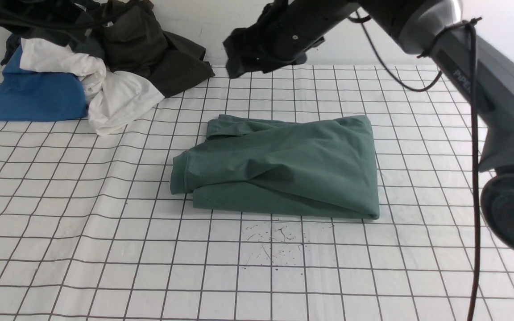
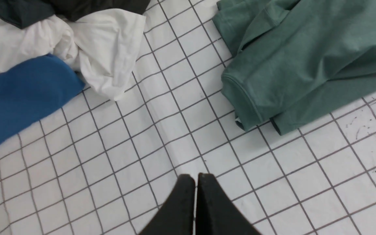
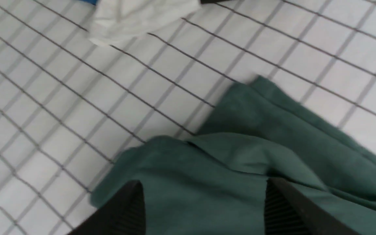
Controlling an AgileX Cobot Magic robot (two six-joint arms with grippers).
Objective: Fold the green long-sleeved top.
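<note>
One green top, front view: the green top (image 1: 283,165) lies folded over on itself in the middle of the table (image 1: 127,267), with creases on its upper layer and a band of cloth at its left end.
Pile, front view: a blue cloth (image 1: 38,96), a white cloth (image 1: 123,100) and a dark cloth (image 1: 150,53) lie in a heap at the far left, apart from the green top.
Right gripper, front view: the right gripper (image 1: 232,55) is up over the far side of the table, blurry, with no cloth hanging from it.
Left arm, front view: the left arm (image 1: 38,18) reaches over the pile, with its tip hard to see.
Left gripper, left wrist view: the left gripper (image 2: 196,178) has its two tips pressed together, with nothing between them; the green top and the pile are both apart from it.
Right gripper, right wrist view: its tips are spread wide and pinch nothing; the green top shows behind them, but they do not touch it.
</note>
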